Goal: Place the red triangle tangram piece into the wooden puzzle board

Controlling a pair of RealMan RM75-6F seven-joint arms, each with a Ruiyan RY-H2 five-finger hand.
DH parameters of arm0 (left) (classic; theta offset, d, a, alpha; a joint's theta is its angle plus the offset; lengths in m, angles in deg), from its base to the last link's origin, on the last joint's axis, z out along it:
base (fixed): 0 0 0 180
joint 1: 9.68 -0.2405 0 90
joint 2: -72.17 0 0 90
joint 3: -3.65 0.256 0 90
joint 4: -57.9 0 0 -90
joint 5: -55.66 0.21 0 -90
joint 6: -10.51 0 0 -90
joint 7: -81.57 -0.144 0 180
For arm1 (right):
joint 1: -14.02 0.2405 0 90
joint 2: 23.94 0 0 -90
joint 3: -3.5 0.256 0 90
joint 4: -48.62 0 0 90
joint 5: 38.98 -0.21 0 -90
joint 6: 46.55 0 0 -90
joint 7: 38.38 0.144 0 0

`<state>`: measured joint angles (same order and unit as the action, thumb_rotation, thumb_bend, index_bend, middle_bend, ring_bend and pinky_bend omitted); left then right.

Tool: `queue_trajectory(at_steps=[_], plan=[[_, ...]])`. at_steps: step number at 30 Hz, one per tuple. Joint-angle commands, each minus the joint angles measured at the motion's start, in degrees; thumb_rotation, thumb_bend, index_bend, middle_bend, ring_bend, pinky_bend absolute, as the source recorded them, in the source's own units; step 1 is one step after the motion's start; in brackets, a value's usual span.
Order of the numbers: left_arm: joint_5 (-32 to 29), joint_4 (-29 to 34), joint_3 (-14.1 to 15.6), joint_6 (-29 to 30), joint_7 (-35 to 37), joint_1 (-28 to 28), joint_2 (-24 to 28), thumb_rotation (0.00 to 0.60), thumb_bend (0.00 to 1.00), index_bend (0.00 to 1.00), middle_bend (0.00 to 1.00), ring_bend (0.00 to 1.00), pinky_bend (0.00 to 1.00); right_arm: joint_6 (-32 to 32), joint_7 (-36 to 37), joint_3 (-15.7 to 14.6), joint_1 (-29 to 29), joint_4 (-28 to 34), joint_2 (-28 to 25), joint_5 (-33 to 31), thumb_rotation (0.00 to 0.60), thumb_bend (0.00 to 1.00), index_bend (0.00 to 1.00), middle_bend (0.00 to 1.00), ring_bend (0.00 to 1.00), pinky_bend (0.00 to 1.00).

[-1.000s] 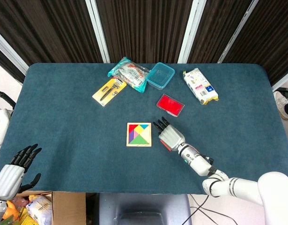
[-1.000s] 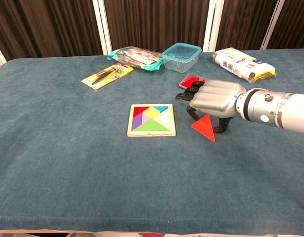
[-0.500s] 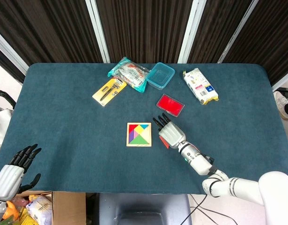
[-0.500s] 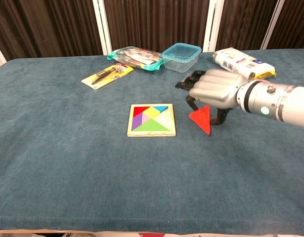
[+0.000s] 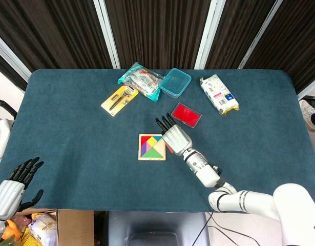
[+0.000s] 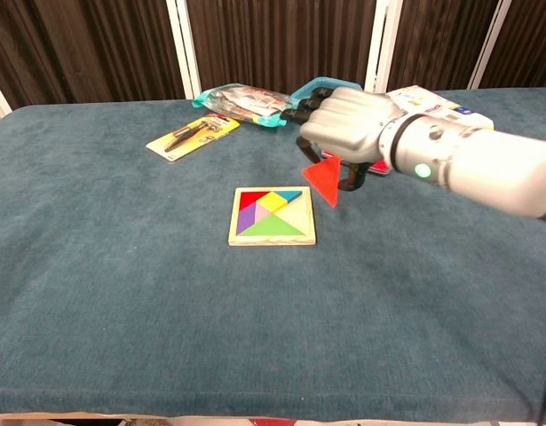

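My right hand (image 6: 344, 133) (image 5: 173, 137) holds the red triangle (image 6: 323, 180) lifted off the table, hanging just above and right of the wooden puzzle board (image 6: 272, 216) (image 5: 152, 147). The board lies flat mid-table with several coloured pieces in it. In the head view only a red sliver of the triangle (image 5: 168, 149) shows under the hand, at the board's right edge. My left hand (image 5: 13, 185) is far off at the lower left, over the table's near-left corner, fingers apart and holding nothing.
Behind the board lie a yellow tool card (image 5: 119, 99), a crinkly snack bag (image 5: 141, 80), a clear blue tub (image 5: 175, 82), a red flat case (image 5: 186, 114) and a white packet (image 5: 218, 94). A cardboard box (image 5: 70, 225) stands below the table's near-left edge.
My right hand has lifted the red triangle off the table and carried it up and left, from right of the board to its right edge. The left hand has hardly moved.
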<state>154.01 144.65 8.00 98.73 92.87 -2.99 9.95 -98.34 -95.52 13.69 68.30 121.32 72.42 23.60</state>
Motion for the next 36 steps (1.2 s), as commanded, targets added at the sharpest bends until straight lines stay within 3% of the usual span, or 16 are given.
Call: queue_trajectory(at_steps=[1,11,36], plan=[[0.2,-0.2,0.1,0.2,0.4,-0.1,0.1,0.6,0.41,0.0,0.0,0.0,0.14,0.0,-2.3,0.8,1.6,-2.9,3.1,-2.7,0.6,0.46,0.73,0.07,0.0,0.0],[0.8,-0.6,0.3,0.8,1.1,-0.2,0.3,0.6,0.41,0.0,0.0,0.0,0.14,0.3,-2.8,0.4,3.9,-8.2,7.8,-4.0,0.6,0.46,0.73,0.08,0.0,0.0],[1.5,-0.8,0.5,1.2,1.7,-0.2,0.4,0.6,0.41,0.0,0.0,0.0,0.14,-0.1,-4.4,-0.7,5.2,-11.7,11.8,-5.7,0.6,0.46,0.73,0.09,0.0,0.0]])
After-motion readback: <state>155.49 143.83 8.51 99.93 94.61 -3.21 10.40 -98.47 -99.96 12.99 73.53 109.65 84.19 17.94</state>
